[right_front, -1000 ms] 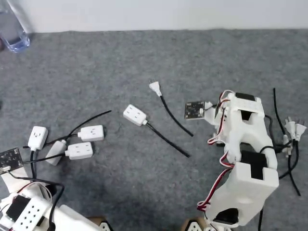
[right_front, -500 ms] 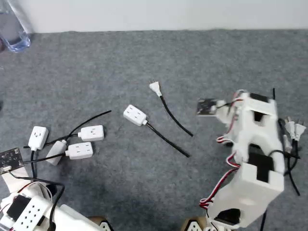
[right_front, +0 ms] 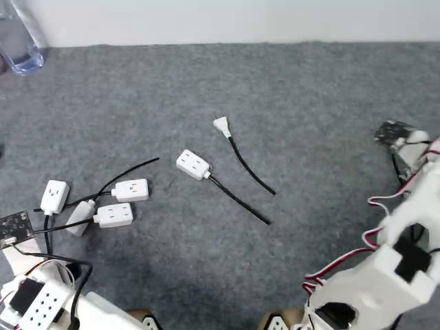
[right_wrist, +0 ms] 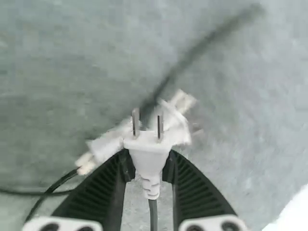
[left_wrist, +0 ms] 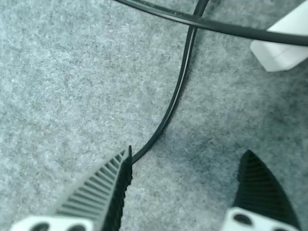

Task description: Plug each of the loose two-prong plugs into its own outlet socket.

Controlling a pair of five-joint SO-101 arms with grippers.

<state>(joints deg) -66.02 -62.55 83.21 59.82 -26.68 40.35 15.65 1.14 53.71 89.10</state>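
The right gripper is closed on a white plug. Its two fingers press the plug body from both sides, and the cord runs back between them. The two prongs point straight away from the wrist, so the long axis of the plug is in line with the gripper. The plug is held above the grey tabletop, over a small heap of other plugs that is too blurred to count. In the high view the right arm stands at the right edge of the tabletop, well apart from all the sockets.

The left gripper is wide open and has hold of nothing. It hangs low over the tabletop. A black cable passes just beside one finger, and farther off lies a white housing; I cannot tell if it is a socket or a plug.

I judge that the task is near its beginning. The middle socket shows free slots, and the left sockets also look free, so no plug seems to be seated yet. What is left is to bring the held plug across to a socket, and then to do the same with the others.

One loose plug lies flat near the middle of the tabletop. Its prongs point toward the far left and its cable trails toward the near right, so its long axis is diagonal.
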